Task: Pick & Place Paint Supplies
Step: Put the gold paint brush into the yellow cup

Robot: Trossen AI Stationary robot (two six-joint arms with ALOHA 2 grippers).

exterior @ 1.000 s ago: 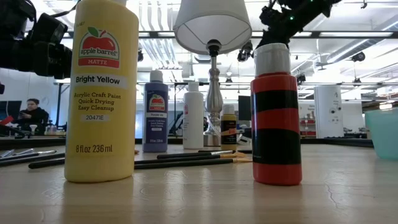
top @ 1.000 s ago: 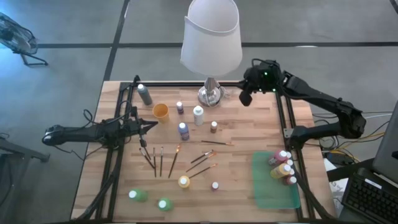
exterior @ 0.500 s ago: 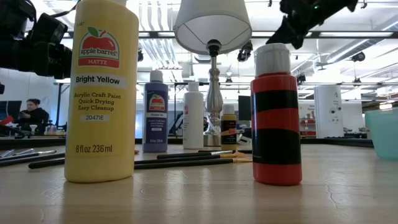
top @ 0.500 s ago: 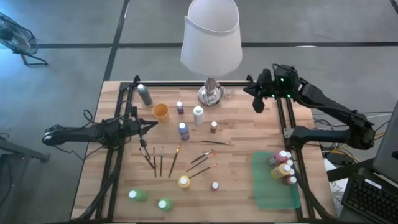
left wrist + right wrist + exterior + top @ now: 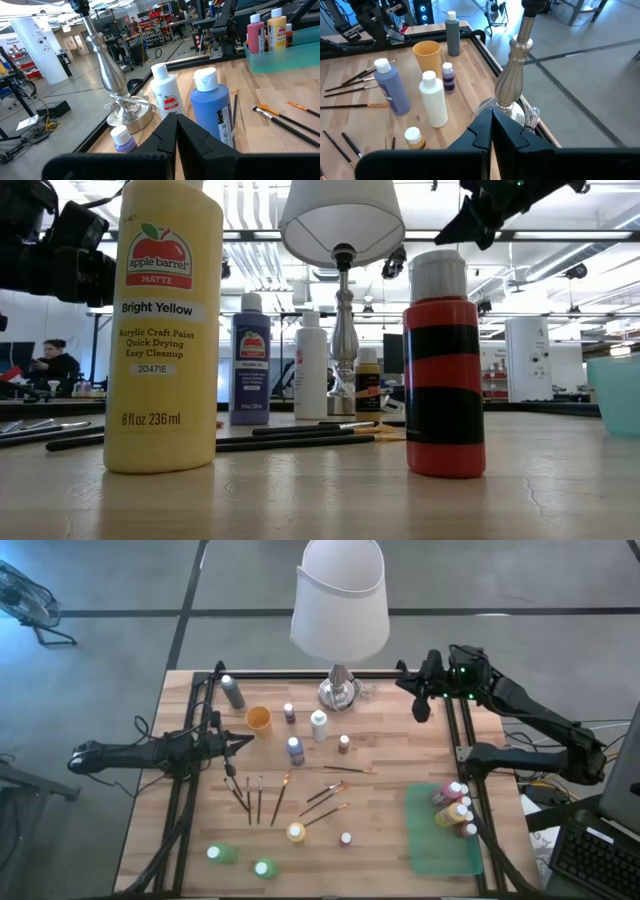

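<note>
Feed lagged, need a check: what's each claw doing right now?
Left claw: shut, empty, at the table's left edge.
Right claw: shut, empty, raised near the lamp.

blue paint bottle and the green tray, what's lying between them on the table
In the high view, loose paintbrushes lie on bare wood between the blue paint bottle and the green tray.

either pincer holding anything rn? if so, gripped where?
Nothing is held. Left pincer is shut and empty over the table's left side; right pincer is shut and empty, up near the lamp.
</note>
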